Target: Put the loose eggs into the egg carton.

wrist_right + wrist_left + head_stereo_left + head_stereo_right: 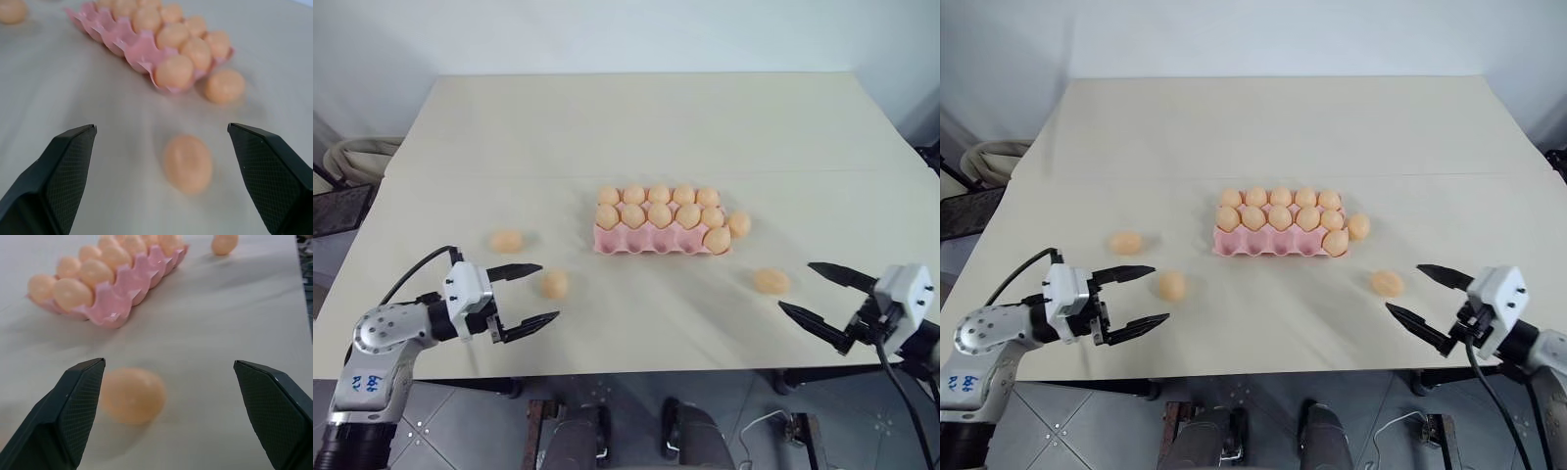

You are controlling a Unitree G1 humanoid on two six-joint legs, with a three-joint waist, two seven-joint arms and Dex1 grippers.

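A: Left tool (530, 293) — state?
B: Fingers spread wide, nothing between them. It hangs well above the tabletop (636, 127) near the front edge, pointing toward the middle.

A: Nearest egg to it?
B: One loose egg (555, 284) just beyond its fingertips, a little to the inner side, not touching. In the left wrist view that egg (131, 394) sits close by one finger (73, 411), slightly off centre of the gap. A second loose egg (507, 241) lies beside the tool's far finger, behind its tip.

A: Right tool (811, 291)?
B: Also wide open, empty, pointing inward. A loose egg (771, 282) lies just past its tips; from the right wrist view it (188, 163) sits between the lines of the two fingers, ahead of them, apart from both.

A: Carton?
B: Pink egg carton (661, 241) sits mid-tabletop, well ahead of both tools and between them. The two far rows are full of eggs. The near row holds a single egg (717, 240) at the end cup on the right tool's side; the other near cups are bare.

A: Anything by the carton?
B: One more loose egg (739, 224) on the tabletop right against the carton's end on the right tool's side; touching or not, cannot tell.
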